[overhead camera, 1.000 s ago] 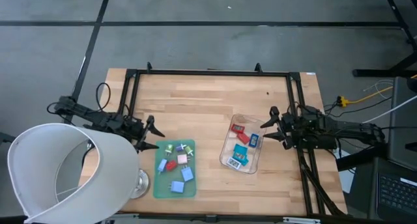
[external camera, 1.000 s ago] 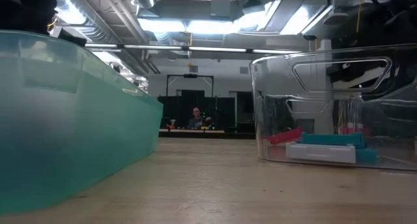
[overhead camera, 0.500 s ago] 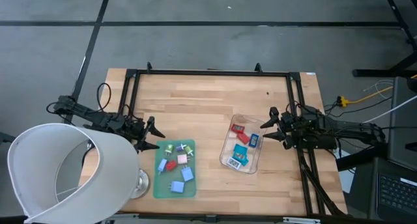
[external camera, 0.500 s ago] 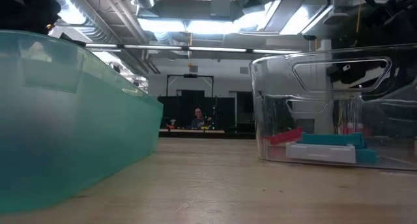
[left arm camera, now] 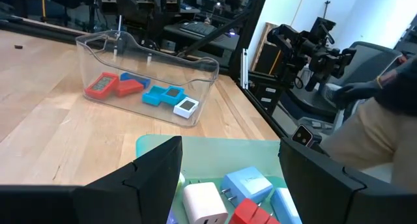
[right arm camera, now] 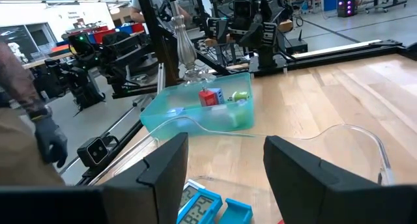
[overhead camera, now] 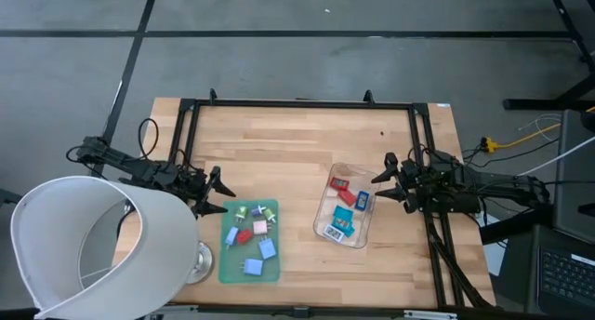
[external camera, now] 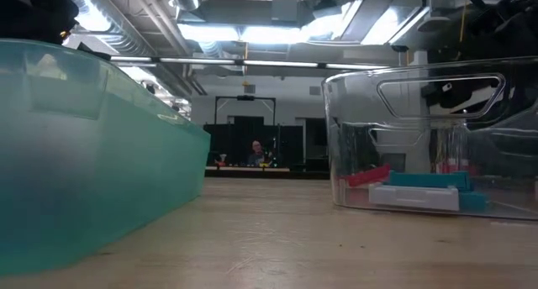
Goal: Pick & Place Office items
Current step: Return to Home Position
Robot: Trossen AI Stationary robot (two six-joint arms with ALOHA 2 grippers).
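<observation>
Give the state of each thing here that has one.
Left hand, open, empty, beside the green bin.
Right hand, open, empty, beside the clear tray.
Green bin, upright, holding adapters.
Clear tray, upright, holding flat pieces.

The left arm (overhead camera: 130, 167) and right arm (overhead camera: 493, 186) were slim, jointed and black throughout. A thin black cable (overhead camera: 144, 132) looped off the left arm. The left hand (overhead camera: 219, 191) and right hand (overhead camera: 379, 179) each bore two broad, angular matte-black fingers (left arm camera: 156, 178) with faceted faces.
</observation>
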